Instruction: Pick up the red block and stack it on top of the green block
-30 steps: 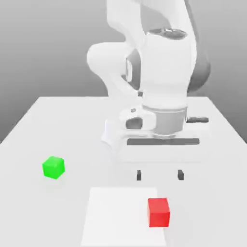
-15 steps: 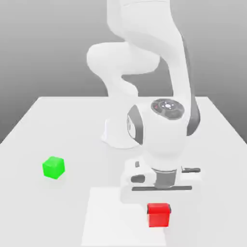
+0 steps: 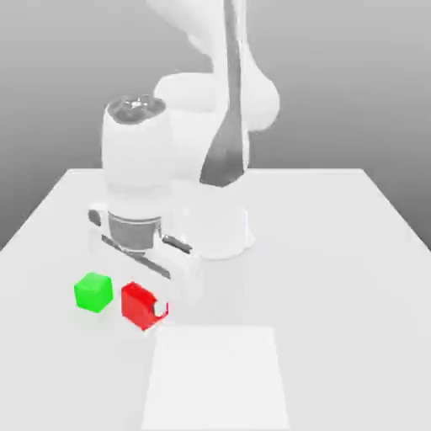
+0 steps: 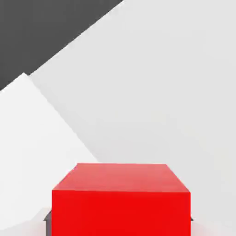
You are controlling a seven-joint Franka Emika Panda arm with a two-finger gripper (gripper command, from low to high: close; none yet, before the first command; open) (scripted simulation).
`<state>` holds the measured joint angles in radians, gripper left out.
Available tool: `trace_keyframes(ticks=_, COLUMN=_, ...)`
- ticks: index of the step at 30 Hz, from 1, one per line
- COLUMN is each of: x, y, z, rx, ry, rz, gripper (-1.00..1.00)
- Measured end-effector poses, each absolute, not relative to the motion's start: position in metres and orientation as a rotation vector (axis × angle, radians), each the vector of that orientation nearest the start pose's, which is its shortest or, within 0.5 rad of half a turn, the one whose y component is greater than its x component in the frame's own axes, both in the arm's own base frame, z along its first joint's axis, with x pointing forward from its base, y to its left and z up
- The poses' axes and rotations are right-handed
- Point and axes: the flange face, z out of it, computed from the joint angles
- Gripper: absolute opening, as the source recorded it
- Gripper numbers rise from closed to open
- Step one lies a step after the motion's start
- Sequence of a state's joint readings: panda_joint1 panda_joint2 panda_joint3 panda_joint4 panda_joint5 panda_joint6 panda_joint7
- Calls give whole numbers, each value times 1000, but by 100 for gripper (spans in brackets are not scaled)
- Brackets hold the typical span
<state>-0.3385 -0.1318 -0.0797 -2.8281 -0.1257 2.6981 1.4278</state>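
Grey backdrop, white counter carrying everything. We are seeing the pincer clamped on the red block, carried just beside the green block. We are judging it rigid, light, smooth: opposite flat faces suit gripping.

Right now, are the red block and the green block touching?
Apart. The exterior view shows a strip of table between the green block and the red block, which the gripper holds.
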Motion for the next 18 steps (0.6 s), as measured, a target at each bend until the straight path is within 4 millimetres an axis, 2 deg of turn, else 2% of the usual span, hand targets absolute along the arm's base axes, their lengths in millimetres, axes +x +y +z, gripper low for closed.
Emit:
trace_keyframes(ticks=4, x=281, y=-196, z=245, rx=-1602, ry=2731, rz=-26, gripper=-100)
trace_keyframes(ticks=7, x=235, y=-224, z=245, rx=-1225, ry=2900, rz=-10, gripper=-100)
trace_keyframes(ticks=8, x=226, y=-229, z=240, rx=-1145, ry=2927, rz=-5, gripper=-100)
trace_keyframes(ticks=10, x=220, y=-233, z=227, rx=-1084, ry=2946, rz=-1, gripper=-100)
trace_keyframes(ticks=15, x=217, y=-233, z=188, rx=-1068, ry=2951, rz=0, gripper=-100)
trace_keyframes(ticks=16, x=216, y=-233, z=182, rx=-1065, ry=2953, rz=-1, gripper=100)
trace_keyframes(ticks=18, x=217, y=-233, z=182, rx=-1068, ry=2952, rz=-1, gripper=100)
